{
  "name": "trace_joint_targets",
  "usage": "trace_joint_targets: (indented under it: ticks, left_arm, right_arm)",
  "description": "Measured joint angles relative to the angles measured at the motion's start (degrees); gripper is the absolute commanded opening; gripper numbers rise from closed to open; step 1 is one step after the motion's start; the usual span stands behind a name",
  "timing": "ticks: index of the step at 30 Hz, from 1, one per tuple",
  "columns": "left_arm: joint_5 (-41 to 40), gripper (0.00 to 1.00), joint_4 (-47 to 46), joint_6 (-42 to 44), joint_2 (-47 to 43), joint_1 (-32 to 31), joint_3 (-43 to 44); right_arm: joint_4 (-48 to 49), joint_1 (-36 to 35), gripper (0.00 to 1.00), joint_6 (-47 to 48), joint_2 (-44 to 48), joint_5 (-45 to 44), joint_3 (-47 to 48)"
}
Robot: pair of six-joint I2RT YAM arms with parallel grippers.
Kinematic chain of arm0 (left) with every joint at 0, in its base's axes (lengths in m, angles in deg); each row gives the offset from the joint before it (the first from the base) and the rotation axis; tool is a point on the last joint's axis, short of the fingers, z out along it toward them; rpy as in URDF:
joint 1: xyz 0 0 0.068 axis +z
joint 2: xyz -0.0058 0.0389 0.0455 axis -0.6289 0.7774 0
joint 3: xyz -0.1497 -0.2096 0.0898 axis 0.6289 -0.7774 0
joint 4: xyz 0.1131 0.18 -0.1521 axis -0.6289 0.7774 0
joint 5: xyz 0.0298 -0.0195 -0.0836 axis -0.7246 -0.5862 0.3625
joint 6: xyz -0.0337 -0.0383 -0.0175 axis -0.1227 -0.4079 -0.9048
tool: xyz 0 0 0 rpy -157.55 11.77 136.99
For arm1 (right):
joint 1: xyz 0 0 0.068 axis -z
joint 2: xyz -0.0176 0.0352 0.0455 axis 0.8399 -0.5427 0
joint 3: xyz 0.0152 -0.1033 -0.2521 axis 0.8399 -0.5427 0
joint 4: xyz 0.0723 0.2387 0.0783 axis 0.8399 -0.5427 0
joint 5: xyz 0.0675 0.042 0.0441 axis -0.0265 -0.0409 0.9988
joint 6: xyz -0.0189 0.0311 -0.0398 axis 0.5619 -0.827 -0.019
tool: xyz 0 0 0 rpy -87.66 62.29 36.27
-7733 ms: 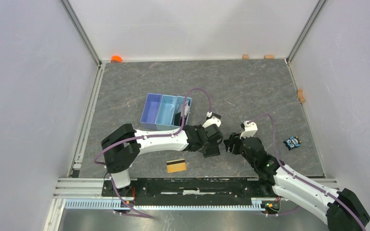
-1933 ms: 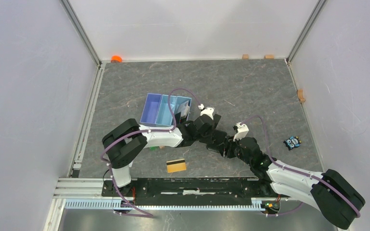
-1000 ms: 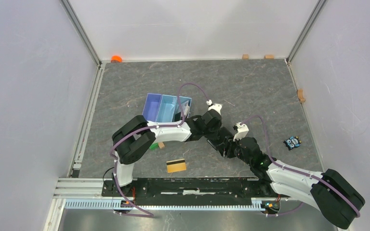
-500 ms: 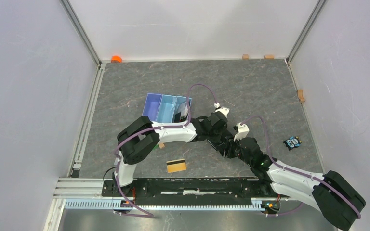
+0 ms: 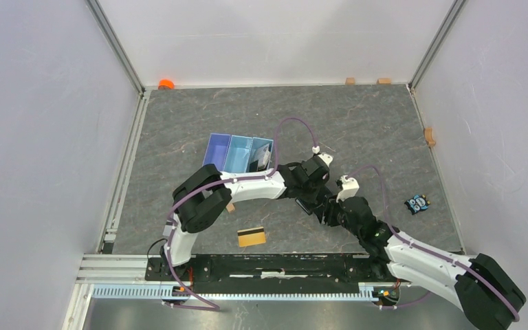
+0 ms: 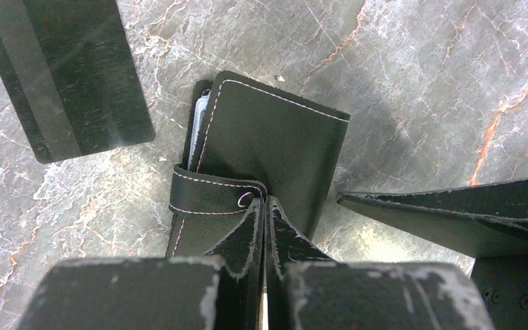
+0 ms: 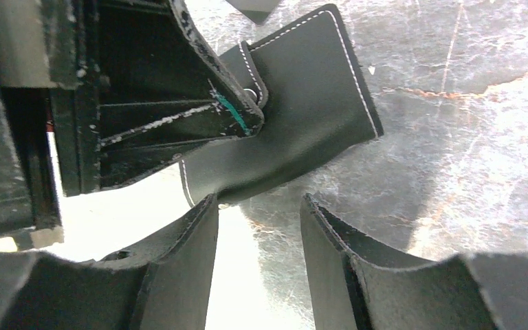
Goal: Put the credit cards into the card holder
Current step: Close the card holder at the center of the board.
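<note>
1. Under the left tool [image 6: 265,206] lies the card holder [image 6: 275,137], folded shut and flat on the tabletop [image 5: 357,130]. This tool is pinched fully together with nothing seen between its fingers. Its tips are set on the holder right beside the snap of the tab.
2. The right tool [image 7: 258,199] stands partly spread and holds nothing. Bare tabletop shows between its fingers, and the holder's near edge lies just ahead of its left finger.
3. The holder's edges are lined with white stitching. The two edges beyond the left tool's tips lie free on the stone. On the tab side a pale sliver shows at the holder's open edge. One finger of the right tool comes in just beside the holder's other side.
4. A black card [image 6: 62,75] lies flat ahead and to the left of the left tool. It is near the holder's corner but apart from it, and a glossier stripe runs along one long side.
5. A gold card with a dark stripe [image 5: 251,236] lies behind both tools, toward the arm bases. It is well apart from them, with open tabletop around it.
6. A light blue tray [image 5: 237,155] stands to the left of the left tool.
7. Beyond both tools the tabletop runs open to the walls. A small blue-and-black item [image 5: 418,203] sits well off to the right of the right tool.
</note>
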Motion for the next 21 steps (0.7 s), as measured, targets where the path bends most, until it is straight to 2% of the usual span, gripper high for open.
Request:
trace_joint_targets:
  ticks: [7,16,21]
  left_arm:
    - [4.5,0.02,0.1,0.7,0.1,1.8,0.2]
    - [13.1,0.02,-2.5,2.2,-0.6,4.6,-1.2]
    - [14.5,0.16,-2.7,3.6,-0.9,4.9,-1.2]
  right_arm:
    - [-7.1,0.4,0.55,0.6,2.1,-3.3,2.3]
    - [-17.8,5.2,0.59,3.0,6.2,-5.0,5.1]
    - [-20.3,6.8,0.59,3.6,7.1,-4.9,6.7]
